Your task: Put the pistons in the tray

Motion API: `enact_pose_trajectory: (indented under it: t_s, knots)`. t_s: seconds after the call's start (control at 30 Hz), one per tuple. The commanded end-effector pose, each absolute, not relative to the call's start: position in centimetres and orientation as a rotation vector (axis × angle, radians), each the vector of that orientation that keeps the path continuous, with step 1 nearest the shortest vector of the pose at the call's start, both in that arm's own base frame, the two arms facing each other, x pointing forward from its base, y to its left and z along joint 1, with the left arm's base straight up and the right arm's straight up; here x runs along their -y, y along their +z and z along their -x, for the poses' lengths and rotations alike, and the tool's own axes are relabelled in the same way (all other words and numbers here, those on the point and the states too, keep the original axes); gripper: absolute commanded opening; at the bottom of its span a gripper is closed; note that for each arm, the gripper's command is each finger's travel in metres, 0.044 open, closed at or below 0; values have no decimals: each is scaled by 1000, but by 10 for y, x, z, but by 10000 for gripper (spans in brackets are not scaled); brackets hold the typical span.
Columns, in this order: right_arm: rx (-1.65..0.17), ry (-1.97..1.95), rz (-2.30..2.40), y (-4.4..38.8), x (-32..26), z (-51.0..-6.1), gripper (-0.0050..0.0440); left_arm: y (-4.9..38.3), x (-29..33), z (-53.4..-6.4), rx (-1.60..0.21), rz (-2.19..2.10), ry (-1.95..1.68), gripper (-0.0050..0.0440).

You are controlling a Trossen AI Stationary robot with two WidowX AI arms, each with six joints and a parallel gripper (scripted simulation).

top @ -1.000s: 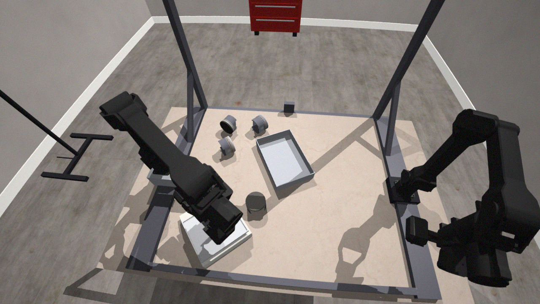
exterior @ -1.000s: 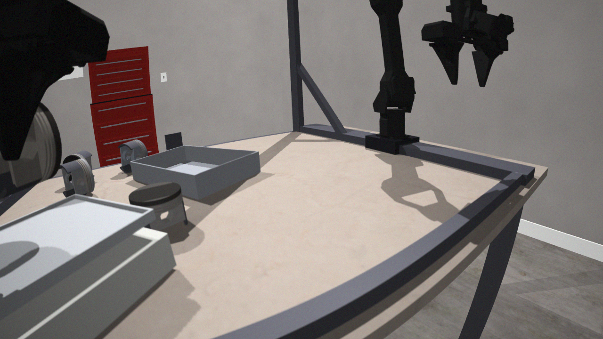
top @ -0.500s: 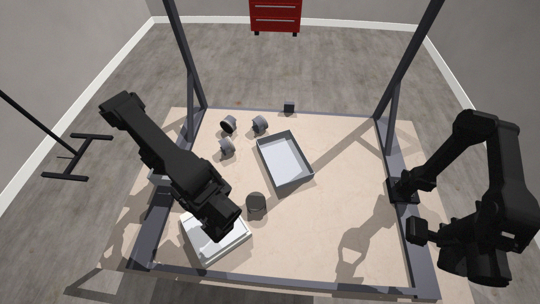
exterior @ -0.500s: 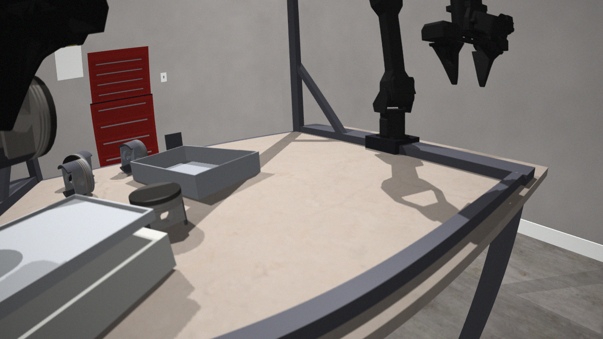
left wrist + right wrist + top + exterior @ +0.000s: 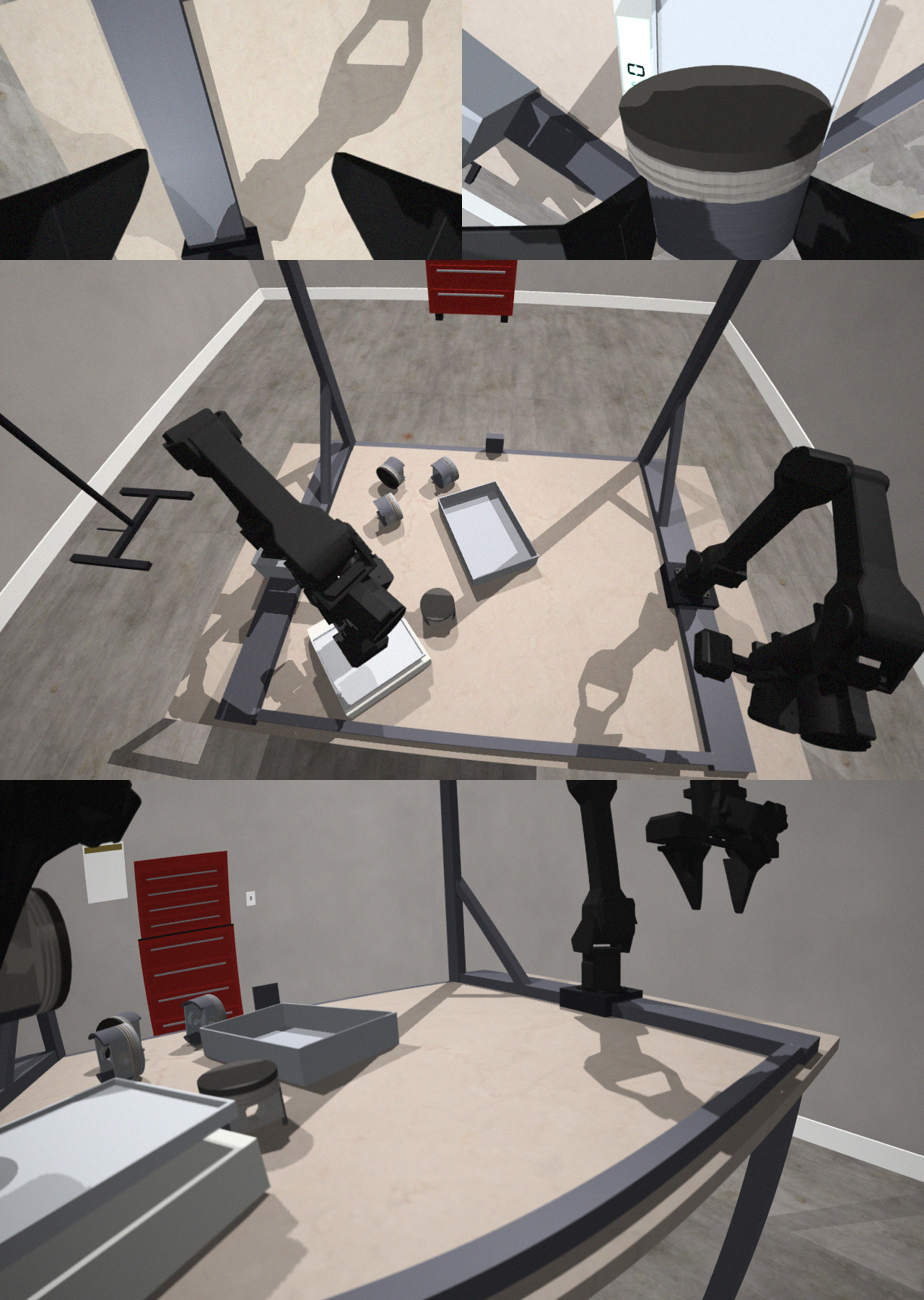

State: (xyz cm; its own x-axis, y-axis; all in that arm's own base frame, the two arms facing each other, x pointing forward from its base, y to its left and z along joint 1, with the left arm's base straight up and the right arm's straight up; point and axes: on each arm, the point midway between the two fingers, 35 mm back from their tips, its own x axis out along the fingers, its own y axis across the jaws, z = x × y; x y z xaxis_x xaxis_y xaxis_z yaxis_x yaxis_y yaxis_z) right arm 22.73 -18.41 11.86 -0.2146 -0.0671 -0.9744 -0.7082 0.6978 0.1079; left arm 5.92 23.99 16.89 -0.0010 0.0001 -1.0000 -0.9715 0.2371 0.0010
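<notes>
My right gripper (image 5: 360,648) (image 5: 16,890) (image 5: 717,173) grips a piston (image 5: 48,954) (image 5: 722,123) above the scale (image 5: 400,648) (image 5: 129,1116) (image 5: 751,36), lower left of the top view; left (image 5: 811,674) (image 5: 717,909) (image 5: 240,159) gapes wide. Likely weighing: lower gently, release, read.

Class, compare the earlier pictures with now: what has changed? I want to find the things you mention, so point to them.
The right hand (image 5: 360,648) (image 5: 19,945) (image 5: 717,173) rose above the flat white scale (image 5: 351,687) (image 5: 129,1109) (image 5: 751,36), lifting its grey, dark-topped metal piston (image 5: 51,960) (image 5: 729,126). Nothing was newly gripped or released. The left arm (image 5: 859,531) (image 5: 597,857), rectangular grey steel tray (image 5: 504,570) (image 5: 349,1048) and other pistons (image 5: 437,602) (image 5: 239,1077) stayed put.
</notes>
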Motion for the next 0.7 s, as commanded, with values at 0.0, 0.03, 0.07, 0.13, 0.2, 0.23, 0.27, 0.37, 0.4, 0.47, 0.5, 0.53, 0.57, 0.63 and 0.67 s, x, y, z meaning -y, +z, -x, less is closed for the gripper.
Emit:
enact_pose_trajectory:
  t_s: [0.0, 0.03, 0.07, 0.13, 0.2, 0.23, 0.27, 0.37, 0.4, 0.47, 0.5, 0.53, 0.57, 0.63, 0.67]
  knots:
    - [-1688, 531, 569, 130, 181, -227, 158, 174, -244, -60, -1300, 1019, 1037, 400]
    - [-1690, 508, 545, 130, 182, -227, 158, 174, -244, -60, -1300, 1019, 1037, 400]
    - [-1691, 487, 523, 130, 182, -227, 158, 174, -244, -60, -1300, 1019, 1037, 400]
    - [-1688, 440, 484, 131, 183, -228, 158, 174, -244, -60, -1300, 1019, 1037, 400]
    - [-1687, 396, 442, 132, 183, -228, 158, 174, -244, -60, -1300, 1019, 1037, 400]
    - [-1687, 376, 420, 132, 183, -228, 158, 174, -244, -60, -1300, 1019, 1037, 400]
    - [-1687, 376, 420, 132, 183, -228, 158, 174, -244, -60, -1300, 1019, 1037, 400]
    - [-1688, 335, 375, 131, 182, -228, 158, 174, -244, -60, -1300, 1019, 1037, 400]
    - [-1688, 315, 353, 131, 182, -228, 158, 174, -244, -60, -1300, 1019, 1037, 400]
    - [-1687, 275, 309, 130, 182, -227, 158, 174, -244, -60, -1300, 1019, 1037, 400]
    - [-1686, 254, 288, 130, 182, -227, 158, 174, -244, -60, -1300, 1019, 1037, 400]
    - [-1684, 233, 267, 130, 182, -227, 158, 174, -244, -60, -1300, 1019, 1037, 400]
    - [-1682, 212, 245, 131, 182, -227, 158, 174, -244, -60, -1300, 1019, 1037, 400]
    - [-1678, 171, 202, 130, 182, -227, 158, 174, -244, -60, -1300, 1019, 1037, 400]
    - [-1677, 150, 180, 130, 182, -227, 158, 174, -244, -60, -1300, 1019, 1037, 400]
